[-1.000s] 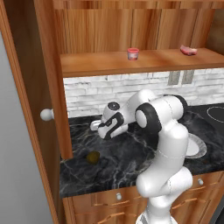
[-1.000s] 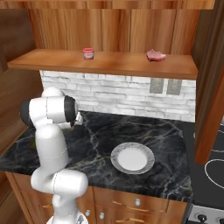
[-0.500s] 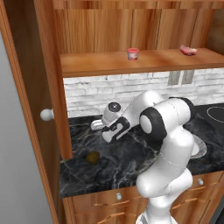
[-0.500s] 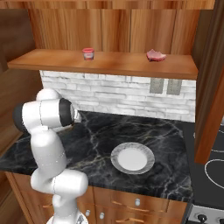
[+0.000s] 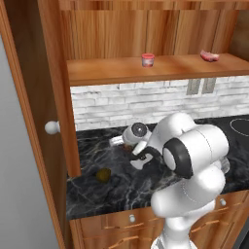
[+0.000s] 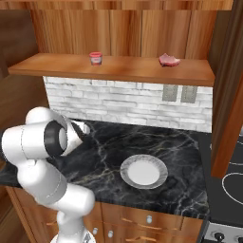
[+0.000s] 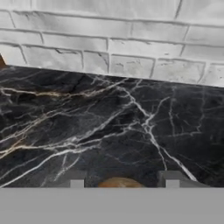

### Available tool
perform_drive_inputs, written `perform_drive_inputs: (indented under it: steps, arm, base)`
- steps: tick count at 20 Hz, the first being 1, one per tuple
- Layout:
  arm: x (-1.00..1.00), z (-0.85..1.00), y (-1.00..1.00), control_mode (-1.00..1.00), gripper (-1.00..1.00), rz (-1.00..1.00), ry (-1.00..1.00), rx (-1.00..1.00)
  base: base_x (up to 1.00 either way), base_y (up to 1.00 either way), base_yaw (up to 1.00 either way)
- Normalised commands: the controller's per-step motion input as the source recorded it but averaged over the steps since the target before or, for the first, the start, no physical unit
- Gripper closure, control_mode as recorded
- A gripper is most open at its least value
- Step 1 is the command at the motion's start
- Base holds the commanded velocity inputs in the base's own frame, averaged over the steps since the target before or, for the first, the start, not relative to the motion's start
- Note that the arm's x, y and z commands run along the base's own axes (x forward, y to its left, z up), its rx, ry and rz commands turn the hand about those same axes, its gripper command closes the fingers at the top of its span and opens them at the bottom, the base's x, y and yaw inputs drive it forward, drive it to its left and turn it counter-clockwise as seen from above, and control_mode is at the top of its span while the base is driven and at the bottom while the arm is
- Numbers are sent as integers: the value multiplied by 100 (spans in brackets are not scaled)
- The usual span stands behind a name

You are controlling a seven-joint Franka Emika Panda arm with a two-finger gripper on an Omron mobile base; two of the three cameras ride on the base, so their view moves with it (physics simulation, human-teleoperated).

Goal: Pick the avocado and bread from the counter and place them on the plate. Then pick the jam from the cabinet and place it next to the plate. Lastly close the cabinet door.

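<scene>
One bread (image 7: pixel 120 183) half hidden between gripper (image 7: pixel 124 179) fingertips, grip unclear.

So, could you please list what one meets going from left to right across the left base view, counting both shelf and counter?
White door knob → avocado → gripper → jam → pink lump.
</scene>
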Motion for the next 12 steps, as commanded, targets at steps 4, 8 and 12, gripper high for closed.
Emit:
perform_drive_inputs:
  steps: [4, 8, 12]
  arm:
    - [-40, 8, -65, -100, 100, 0, -13, 0]
    - [-42, 24, -68, -100, 100, 0, -10, 0]
    - [-39, 35, -71, -100, 100, 0, -10, 0]
  base:
    - [0, 0, 0]
    - [0, 0, 0]
    - [0, 0, 0]
